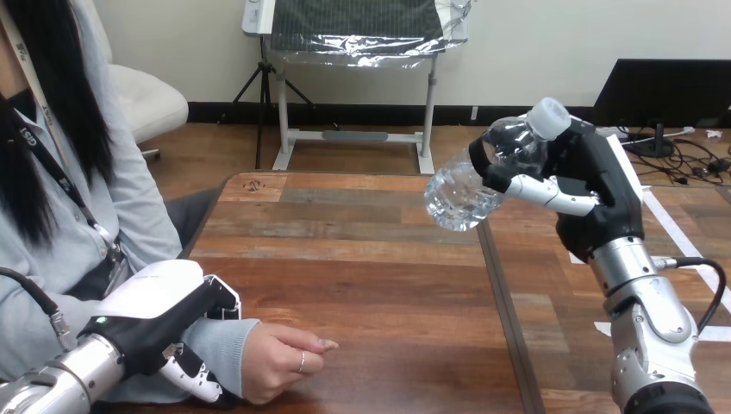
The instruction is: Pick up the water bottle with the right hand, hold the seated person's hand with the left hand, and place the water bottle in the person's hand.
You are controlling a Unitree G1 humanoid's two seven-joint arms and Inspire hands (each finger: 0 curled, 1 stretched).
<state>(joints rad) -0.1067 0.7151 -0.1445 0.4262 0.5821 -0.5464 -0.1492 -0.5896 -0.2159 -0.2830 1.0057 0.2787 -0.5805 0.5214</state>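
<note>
A clear water bottle (470, 185) with a white cap hangs tilted above the table's right half, cap up and to the right. My right hand (586, 185) is shut on it, fingers curled round its upper body. At the lower left the person's hand (280, 358) rests on the table, loosely closed, fingers pointing right. My left hand (164, 323) lies over the person's wrist, its fingers curled round the sleeve just behind that hand. The bottle is well apart from the person's hand, up and to the right of it.
The wooden table (371, 259) stretches between the two hands, with a dark seam running down its right part. The person sits close at the left edge.
</note>
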